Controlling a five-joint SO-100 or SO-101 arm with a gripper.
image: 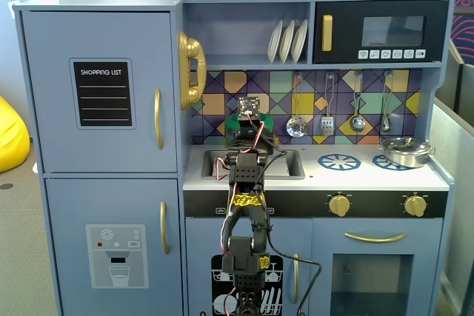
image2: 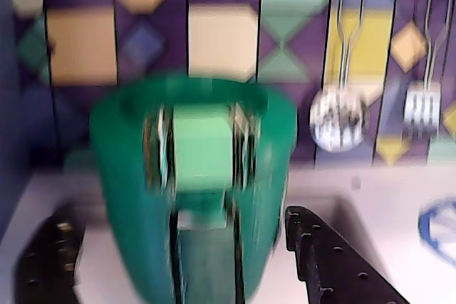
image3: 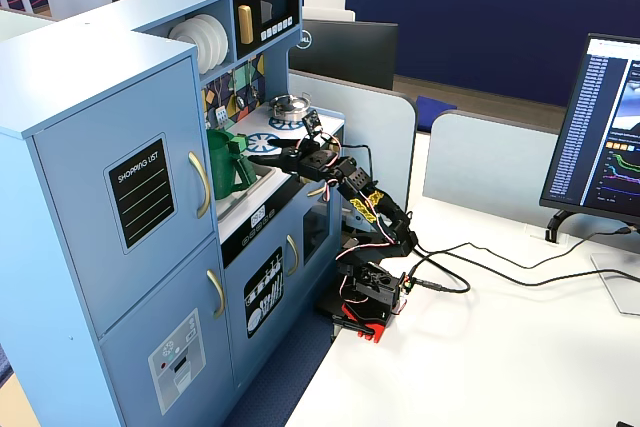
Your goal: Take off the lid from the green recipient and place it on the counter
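Blue panels are seen all over the toy kitchen (image: 104,109), and its white worktop (image: 370,175) carries a rectangular sink (image: 285,164) and two printed blue burner rings (image: 339,161), with a small steel pot (image: 404,151) set over the right-hand ring in a fixed view. A tiled backsplash of purple, yellow and teal (image2: 221,33) is shown behind, with metal utensils (image2: 338,115) hung on it, white plates (image: 287,41) racked above and a toy microwave (image: 381,31) to the right.

Now to the green recipient (image2: 192,197): it is found standing in the sink, at the left of the worktop, close to the backsplash. In the wrist view it is badly smeared by motion blur, so whether the lid (image3: 222,133) is sitting on top cannot be settled there; in a fixed view a flat green top does seem to be in place.

The end effector (image2: 182,261) is held wide apart, a dark finger (image2: 335,268) seen on each side of the recipient's lower body, nothing gripped as far as can be told.

Around it, the arm's base (image3: 365,302) is clamped on a white desk (image3: 500,347), a monitor (image3: 600,137) is lit at the right, and a dark blue wall (image3: 480,17) closes the room.
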